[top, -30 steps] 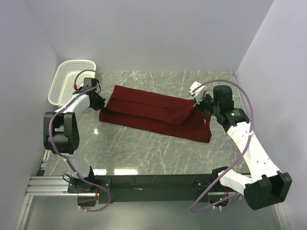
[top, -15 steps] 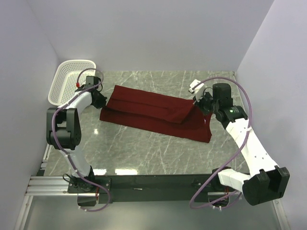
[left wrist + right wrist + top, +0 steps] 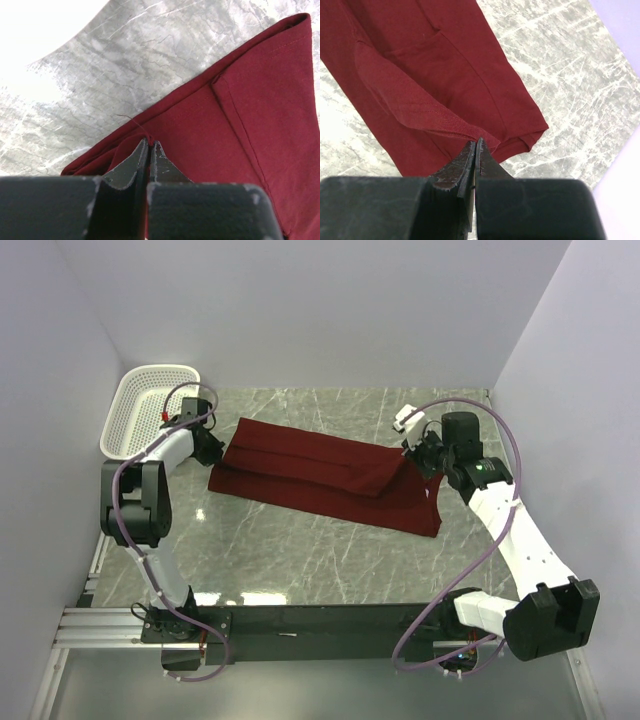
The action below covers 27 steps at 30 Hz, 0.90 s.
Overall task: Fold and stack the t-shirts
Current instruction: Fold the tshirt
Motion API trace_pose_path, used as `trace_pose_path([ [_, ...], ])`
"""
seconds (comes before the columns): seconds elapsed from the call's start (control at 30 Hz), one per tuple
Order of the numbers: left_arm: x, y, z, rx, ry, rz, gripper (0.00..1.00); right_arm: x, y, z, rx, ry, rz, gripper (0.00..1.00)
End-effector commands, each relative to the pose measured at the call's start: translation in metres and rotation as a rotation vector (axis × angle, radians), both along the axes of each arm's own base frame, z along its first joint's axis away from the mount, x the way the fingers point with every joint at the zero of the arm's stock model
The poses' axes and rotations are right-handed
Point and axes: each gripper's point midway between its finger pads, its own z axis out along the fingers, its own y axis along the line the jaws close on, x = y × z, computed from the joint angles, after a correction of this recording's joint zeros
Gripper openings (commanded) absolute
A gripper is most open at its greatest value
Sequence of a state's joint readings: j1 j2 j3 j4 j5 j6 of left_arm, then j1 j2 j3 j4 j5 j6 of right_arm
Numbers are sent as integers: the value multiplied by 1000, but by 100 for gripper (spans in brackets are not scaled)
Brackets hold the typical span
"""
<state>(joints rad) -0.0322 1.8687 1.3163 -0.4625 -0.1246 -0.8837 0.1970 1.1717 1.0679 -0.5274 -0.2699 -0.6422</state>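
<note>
Across the middle of the overhead frame, a maroon t-shirt lies folded into a long band on the marble desk. At its left end the left gripper has its jaws pressed together on the cloth's edge. At the right end the right gripper pinches a raised fold between its jaws. A white mesh basket sits at upper left.

White arm links, black joints, purple cables.
</note>
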Motion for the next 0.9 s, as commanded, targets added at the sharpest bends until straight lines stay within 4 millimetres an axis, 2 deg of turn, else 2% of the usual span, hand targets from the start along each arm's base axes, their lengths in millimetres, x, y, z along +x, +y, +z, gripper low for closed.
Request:
trace_pose_path([
  [0.0, 14, -2, 12, 11, -36, -20, 1, 16, -1, 31, 31, -89, -22, 0],
  [0.37, 25, -9, 16, 8, -38, -56, 3, 18, -2, 28, 32, -78, -25, 0],
  [0.43, 27, -11, 19, 11, -43, -74, 10, 18, -2, 27, 33, -74, -24, 0],
  [0.47, 29, -10, 27, 19, -61, -74, 25, 18, -2, 27, 34, -74, -23, 0],
  [0.5, 29, -6, 32, 38, -71, -62, 34, 18, -1, 27, 36, -74, -19, 0],
  [0.53, 30, -4, 38, 47, -86, -64, 48, 18, -2, 26, 36, -71, -21, 0],
  [0.57, 31, -3, 51, 55, -114, -62, 53, 18, -1, 25, 35, -70, -19, 0],
  [0.67, 30, 1, 74, 85, -161, -67, 64, 20, 0, 23, 36, -63, -16, 0],
  [0.83, 23, 6, 108, 140, -256, -111, 70, 26, 0, 16, 31, -47, -19, 0],
  [0.87, 15, 6, 118, 148, -282, -120, 72, 27, 0, 16, 31, -44, -19, 0],
])
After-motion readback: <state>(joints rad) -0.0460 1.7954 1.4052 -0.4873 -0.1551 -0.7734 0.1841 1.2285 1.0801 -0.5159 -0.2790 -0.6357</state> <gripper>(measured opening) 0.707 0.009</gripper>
